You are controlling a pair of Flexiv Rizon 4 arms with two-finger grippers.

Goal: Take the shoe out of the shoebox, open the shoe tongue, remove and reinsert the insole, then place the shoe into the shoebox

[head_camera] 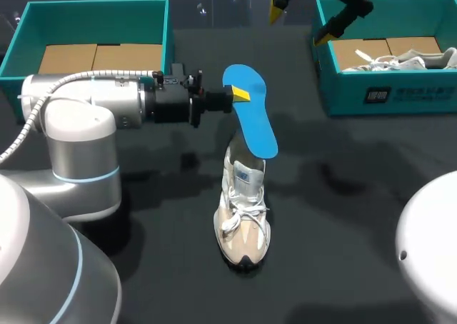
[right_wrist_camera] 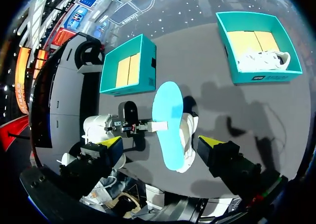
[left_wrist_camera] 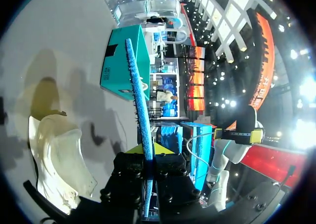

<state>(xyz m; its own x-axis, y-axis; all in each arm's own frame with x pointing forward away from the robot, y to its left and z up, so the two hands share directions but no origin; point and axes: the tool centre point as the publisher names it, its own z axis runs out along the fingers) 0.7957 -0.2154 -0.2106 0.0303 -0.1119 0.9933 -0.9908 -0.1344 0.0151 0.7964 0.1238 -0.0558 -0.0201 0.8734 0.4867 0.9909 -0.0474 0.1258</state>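
Halfway: insole (head_camera: 251,113) out
Your left tool (head_camera: 240,93) pinches the insole above the shoe (head_camera: 243,210) (right tool (head_camera: 298,24) spread, empty); reinserting and boxing remain.

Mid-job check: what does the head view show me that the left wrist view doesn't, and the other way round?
Head view only: the left shoebox with no shoe in it, the right gripper open near the right shoebox, a second shoe inside that box, and the laces of the shoe outside the boxes. Left wrist view only: the insole edge-on, clamped from both sides by the left gripper. Both: insole, shoe and right shoebox.
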